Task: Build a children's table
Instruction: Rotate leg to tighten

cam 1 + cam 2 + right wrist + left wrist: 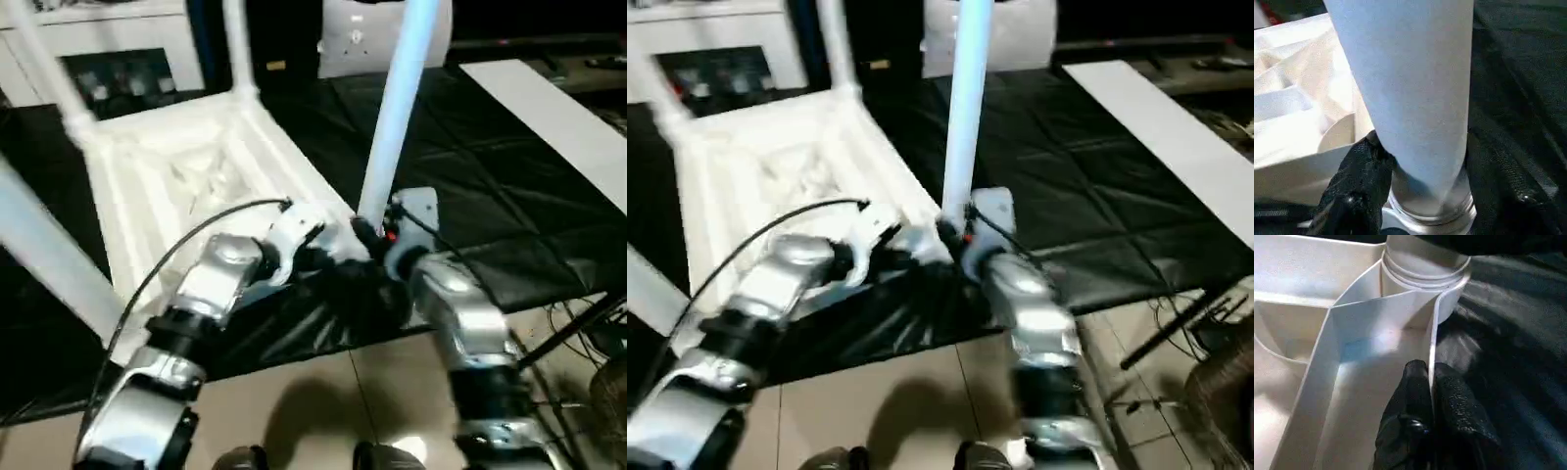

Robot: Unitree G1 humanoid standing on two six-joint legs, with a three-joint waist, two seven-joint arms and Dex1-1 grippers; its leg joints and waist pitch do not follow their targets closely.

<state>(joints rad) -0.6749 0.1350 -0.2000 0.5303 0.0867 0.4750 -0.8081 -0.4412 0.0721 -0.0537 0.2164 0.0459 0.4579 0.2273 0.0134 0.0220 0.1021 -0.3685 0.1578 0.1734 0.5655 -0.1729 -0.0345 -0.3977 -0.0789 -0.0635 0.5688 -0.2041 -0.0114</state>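
The white tabletop [167, 176] lies upside down on the black mat, ribbed underside up. Three tube legs stand in its corners: far left [54, 69], far right [238, 49] and near left [49, 255]. A fourth leg [397, 108] rises from the near right corner socket [1425, 269]. My right gripper [372, 235] is shut on this leg just above the socket, one black finger [1359, 181] on each side. My left gripper [1430, 377] is shut on the tabletop's thin rim wall [1432, 333] beside that same corner.
The black mat [470, 176] covers a raised table under the tabletop. A long white board [558, 117] lies at the right. A white cabinet with a dark opening [118, 49] stands behind. Tiled floor [323, 392] is nearest me, with cables and a stand [588, 333] at the right.
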